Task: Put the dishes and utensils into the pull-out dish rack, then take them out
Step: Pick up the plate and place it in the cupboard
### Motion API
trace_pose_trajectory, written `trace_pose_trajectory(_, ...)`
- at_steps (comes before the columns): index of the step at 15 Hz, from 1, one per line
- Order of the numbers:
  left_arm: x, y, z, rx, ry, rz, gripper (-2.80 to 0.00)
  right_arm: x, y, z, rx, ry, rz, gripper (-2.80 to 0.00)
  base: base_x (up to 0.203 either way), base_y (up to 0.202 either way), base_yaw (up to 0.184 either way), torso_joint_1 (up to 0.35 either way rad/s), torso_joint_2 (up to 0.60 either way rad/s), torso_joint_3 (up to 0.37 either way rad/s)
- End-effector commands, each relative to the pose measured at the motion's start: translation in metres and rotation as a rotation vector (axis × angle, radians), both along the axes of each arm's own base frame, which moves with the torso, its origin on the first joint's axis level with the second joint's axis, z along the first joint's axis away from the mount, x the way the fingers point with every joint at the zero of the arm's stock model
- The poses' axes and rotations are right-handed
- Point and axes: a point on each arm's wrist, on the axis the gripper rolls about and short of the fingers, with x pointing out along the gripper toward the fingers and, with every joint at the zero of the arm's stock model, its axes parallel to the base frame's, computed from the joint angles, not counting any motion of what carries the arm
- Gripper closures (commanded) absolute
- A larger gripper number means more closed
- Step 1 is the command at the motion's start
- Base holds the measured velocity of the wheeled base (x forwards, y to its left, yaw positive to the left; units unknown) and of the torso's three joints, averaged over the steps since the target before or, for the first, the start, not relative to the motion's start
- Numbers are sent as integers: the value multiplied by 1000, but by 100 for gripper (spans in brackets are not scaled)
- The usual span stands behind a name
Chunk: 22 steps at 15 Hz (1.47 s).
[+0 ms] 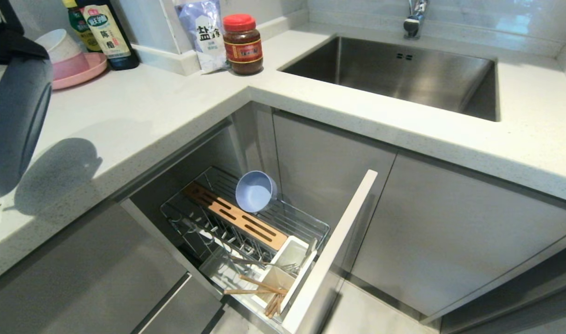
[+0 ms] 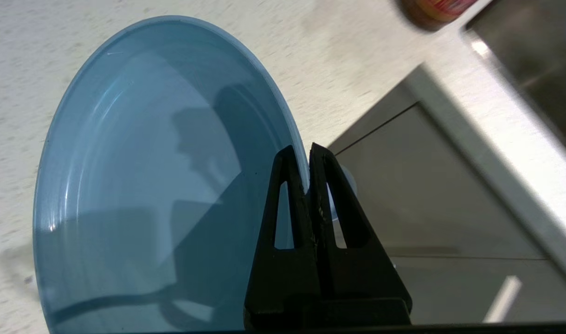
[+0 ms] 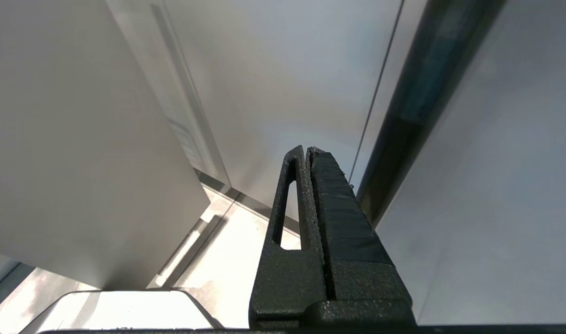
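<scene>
My left gripper (image 2: 306, 155) is shut on the rim of the pale blue plate (image 2: 148, 176), which hangs tilted over the white countertop (image 2: 348, 69). In the head view the plate (image 1: 14, 125) shows at the far left, above the counter. The pull-out dish rack (image 1: 306, 222) stands open below the counter. The small blue bowl (image 1: 255, 191) leans on its side in the rack beside the wooden strip (image 1: 236, 215). The wooden chopsticks (image 1: 260, 290) and the silver fork (image 1: 269, 264) lie across the white caddy (image 1: 290, 255). My right gripper (image 3: 307, 150) is shut on nothing, parked beside cabinet fronts.
At the back left of the counter are a pink plate with stacked bowls (image 1: 74, 69) and dark bottles (image 1: 106, 32). A salt bag (image 1: 204, 32) and a red-lidded jar (image 1: 242, 44) stand by the corner. The steel sink (image 1: 403, 74) lies to the right.
</scene>
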Motion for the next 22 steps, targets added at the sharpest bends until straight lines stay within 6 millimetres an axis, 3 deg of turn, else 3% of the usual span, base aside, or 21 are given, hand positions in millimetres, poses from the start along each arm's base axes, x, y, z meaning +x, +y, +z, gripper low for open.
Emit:
trace_pose_trajectory(1, -10, -2, 10, -56, -81, -31, 0, 0, 0, 0, 0, -3, 0, 0, 0, 0, 0, 0, 0, 0)
trace_pose_trajectory(5, -5, -15, 24, -194, -225, -80, 0, 0, 0, 0, 0, -3, 0, 0, 0, 0, 0, 0, 0, 0)
trace_pose_trajectory(11, -1, -60, 8, -325, -190, -232, 0, 0, 0, 0, 0, -3, 0, 0, 0, 0, 0, 0, 0, 0)
trace_pose_trajectory(15, -3, -101, -10, -354, -210, -294, 0, 0, 0, 0, 0, -3, 0, 0, 0, 0, 0, 0, 0, 0)
trace_pose_trajectory(22, 22, -156, -63, -367, -150, -283, 0, 0, 0, 0, 0, -3, 0, 0, 0, 0, 0, 0, 0, 0)
